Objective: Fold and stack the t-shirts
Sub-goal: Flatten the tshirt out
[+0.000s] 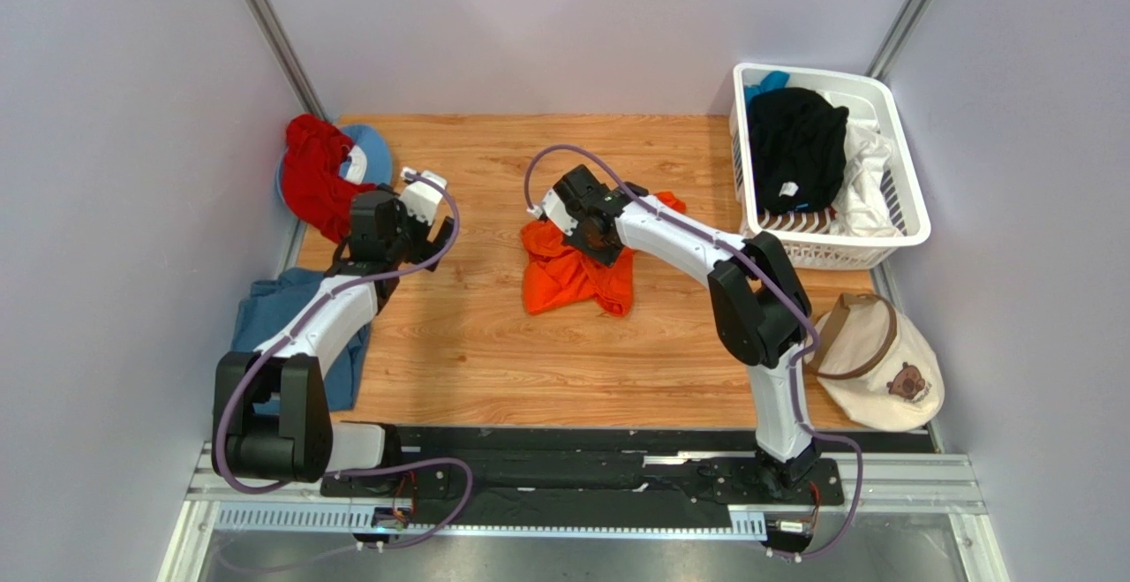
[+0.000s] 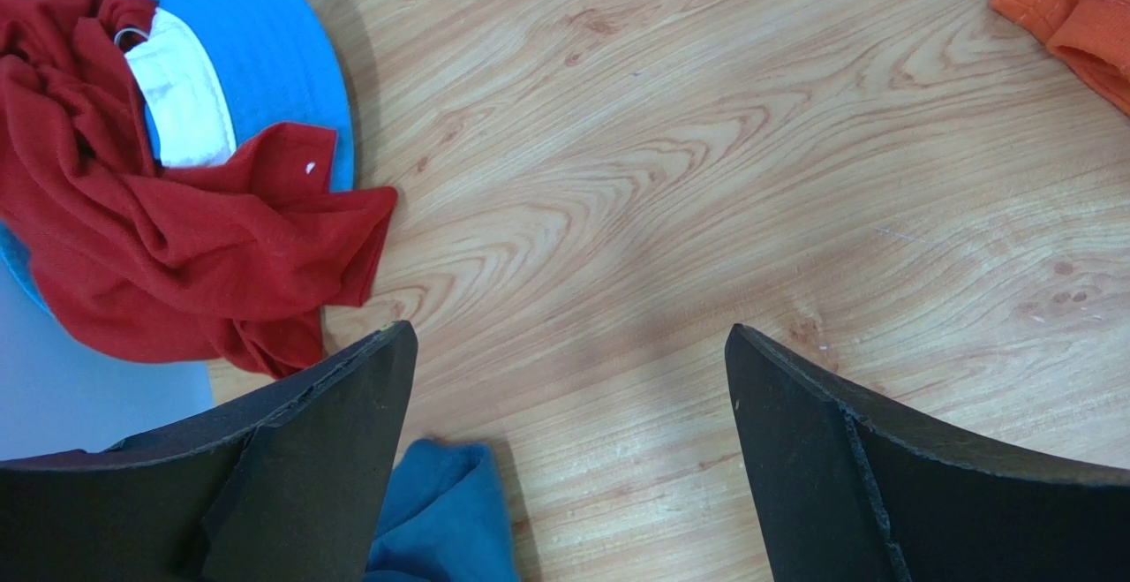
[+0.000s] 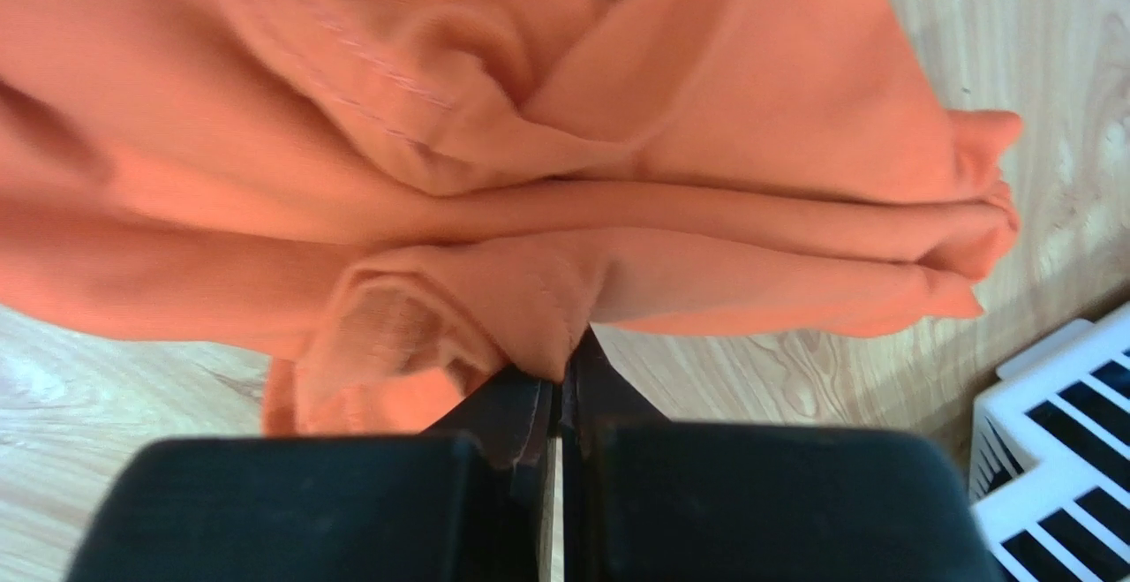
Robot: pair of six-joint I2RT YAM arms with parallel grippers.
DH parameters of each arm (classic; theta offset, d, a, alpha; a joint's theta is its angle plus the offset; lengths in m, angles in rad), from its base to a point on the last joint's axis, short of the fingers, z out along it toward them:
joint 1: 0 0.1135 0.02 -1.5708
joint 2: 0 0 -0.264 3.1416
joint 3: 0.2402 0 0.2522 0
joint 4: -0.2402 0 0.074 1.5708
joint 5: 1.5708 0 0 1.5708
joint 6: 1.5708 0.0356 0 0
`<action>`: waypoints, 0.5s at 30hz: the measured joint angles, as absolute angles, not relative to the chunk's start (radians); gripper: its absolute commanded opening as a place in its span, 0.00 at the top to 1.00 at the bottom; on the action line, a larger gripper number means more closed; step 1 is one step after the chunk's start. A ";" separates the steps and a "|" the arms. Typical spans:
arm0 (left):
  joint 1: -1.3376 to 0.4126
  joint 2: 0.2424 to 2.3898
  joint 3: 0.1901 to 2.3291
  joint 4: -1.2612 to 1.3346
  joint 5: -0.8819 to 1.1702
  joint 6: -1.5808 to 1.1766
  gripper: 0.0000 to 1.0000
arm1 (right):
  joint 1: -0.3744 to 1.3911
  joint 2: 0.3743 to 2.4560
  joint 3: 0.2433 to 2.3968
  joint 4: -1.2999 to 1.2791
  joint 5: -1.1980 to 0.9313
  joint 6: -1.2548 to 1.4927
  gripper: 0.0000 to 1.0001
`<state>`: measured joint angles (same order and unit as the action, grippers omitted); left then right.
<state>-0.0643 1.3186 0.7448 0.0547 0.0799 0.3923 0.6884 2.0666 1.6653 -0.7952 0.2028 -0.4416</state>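
Orange t-shirt (image 1: pixel 577 277) lies crumpled at the centre of the wooden surface (image 1: pixel 531 370). From overhead, its heap is broadest from lower left to upper right. In the right wrist view its folds run left to right, the bunched ends pointing at the right edge.

Right end effector (image 3: pixel 563 364): jaws closed to a slit, pinching a fold of that shirt.

Left end effector (image 2: pixel 570 344): jaws spread wide, holding nothing, over bare wood left of centre.

Blue t-shirt (image 1: pixel 285 324) lies at the left edge, partly under the left arm, long axis up-down in the frame. Red garment (image 1: pixel 316 171) sits crumpled at upper left over a blue disc (image 1: pixel 376 152). Black t-shirt (image 1: pixel 796 145) and white cloth (image 1: pixel 869 171) lie in the white basket (image 1: pixel 829 255) at upper right. Beige cap (image 1: pixel 882 364) rests at lower right.
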 measured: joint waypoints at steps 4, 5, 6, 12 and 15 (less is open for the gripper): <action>-0.064 1.315 0.745 0.046 0.083 0.393 0.05 | 0.661 2.050 1.665 -0.798 0.226 -0.442 1.00; -0.064 1.311 0.745 0.039 0.093 0.393 0.05 | 0.654 2.035 1.665 -0.803 0.244 -0.443 1.00; -0.064 1.308 0.745 0.032 0.105 0.394 0.05 | 0.650 2.016 1.665 -0.809 0.261 -0.447 1.00; -0.091 1.312 0.776 -0.055 0.187 0.422 0.09 | 0.622 1.827 1.714 -0.857 0.391 -0.477 1.00; -0.148 1.347 0.815 -0.087 0.210 0.441 0.09 | 0.604 1.742 1.767 -0.864 0.458 -0.496 1.00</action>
<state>-0.1482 1.3468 0.8154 -0.0868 0.2096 0.4412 0.6044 1.7416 1.7668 -0.8642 0.4583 -0.4965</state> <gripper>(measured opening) 0.914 0.011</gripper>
